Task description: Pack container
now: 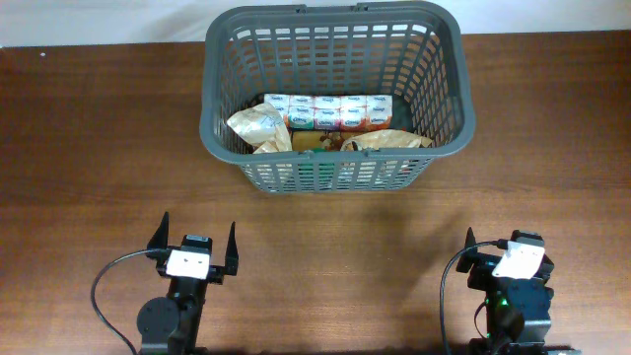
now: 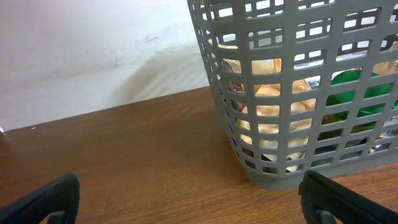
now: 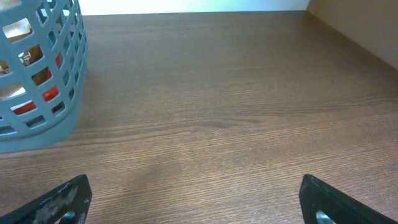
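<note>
The container point(image 1: 222, 113) is a large dark grey slotted basket at the back middle of the table. It holds a row of small tissue packs point(image 1: 337, 111), crumpled tan paper bags point(image 1: 258, 126) and a green-lidded item seen through the wall point(image 2: 354, 93). The basket also shows in the left wrist view point(image 2: 249, 118) and in the right wrist view point(image 3: 62, 118). My left gripper point(image 1: 195, 244) is open and empty near the front left edge. My right gripper point(image 1: 505, 248) is open and empty near the front right edge. Both are well short of the basket.
The brown wooden table point(image 1: 99, 148) spreads around the basket. A white wall point(image 2: 93, 43) stands behind the table. A raised tan edge point(image 3: 367, 25) shows at the far right in the right wrist view.
</note>
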Available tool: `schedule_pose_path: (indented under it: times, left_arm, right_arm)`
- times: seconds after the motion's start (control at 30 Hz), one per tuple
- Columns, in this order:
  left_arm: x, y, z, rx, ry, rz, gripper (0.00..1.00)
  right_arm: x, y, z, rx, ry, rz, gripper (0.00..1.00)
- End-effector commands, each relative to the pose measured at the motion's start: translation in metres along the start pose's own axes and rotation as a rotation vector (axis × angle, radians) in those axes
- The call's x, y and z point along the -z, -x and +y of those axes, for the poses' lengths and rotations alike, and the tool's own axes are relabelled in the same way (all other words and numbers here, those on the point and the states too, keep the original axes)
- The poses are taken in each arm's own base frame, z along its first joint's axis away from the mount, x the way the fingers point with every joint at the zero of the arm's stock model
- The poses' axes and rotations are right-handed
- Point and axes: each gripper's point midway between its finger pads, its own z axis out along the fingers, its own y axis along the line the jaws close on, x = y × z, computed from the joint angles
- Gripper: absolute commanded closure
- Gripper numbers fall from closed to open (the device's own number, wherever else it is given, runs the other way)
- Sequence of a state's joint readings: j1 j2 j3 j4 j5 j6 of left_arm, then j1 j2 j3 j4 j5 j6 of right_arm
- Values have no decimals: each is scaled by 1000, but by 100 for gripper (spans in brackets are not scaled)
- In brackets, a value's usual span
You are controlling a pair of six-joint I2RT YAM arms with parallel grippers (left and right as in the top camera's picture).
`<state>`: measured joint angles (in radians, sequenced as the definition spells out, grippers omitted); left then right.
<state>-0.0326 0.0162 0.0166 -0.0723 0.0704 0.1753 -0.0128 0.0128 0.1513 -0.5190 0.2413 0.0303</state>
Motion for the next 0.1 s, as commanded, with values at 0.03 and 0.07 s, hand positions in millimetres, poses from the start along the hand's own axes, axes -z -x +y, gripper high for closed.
schedule_pose_path:
  times: [0.03,0.07]
  left_arm:
    - [0,-2,0,-13,4,0,1]
    - [0,-2,0,-13,4,0,1]
  right_arm:
    - [-1,-2,-2,-15,-8,-2,1]
    - [-1,-2,-2,-15,-8,-2,1]
